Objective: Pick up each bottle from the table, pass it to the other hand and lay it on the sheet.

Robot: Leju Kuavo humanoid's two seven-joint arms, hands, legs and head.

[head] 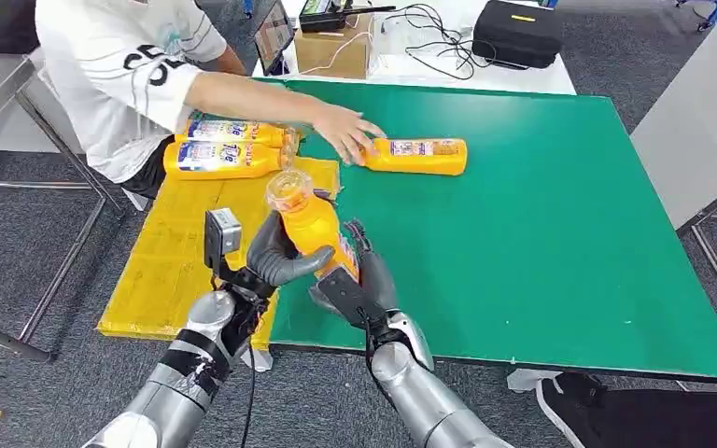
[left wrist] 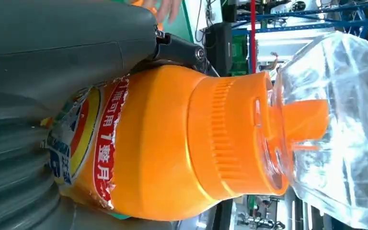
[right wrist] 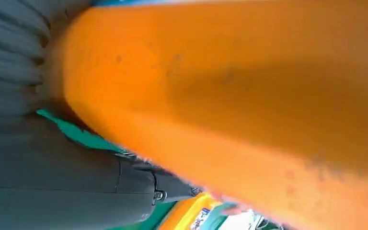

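Only the left hand (head: 275, 259) is gripping the orange bottle (head: 313, 229), raised and tilted over the table's (head: 541, 233) near edge.

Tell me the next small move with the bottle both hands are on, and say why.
Probably the right hand should move away. The left hand already wraps the orange bottle at mid-body while the right hand is open at its lower end, so the pass looks nearly made. The yellow sheet, with two bottles lying on it, is on the left hand's side.
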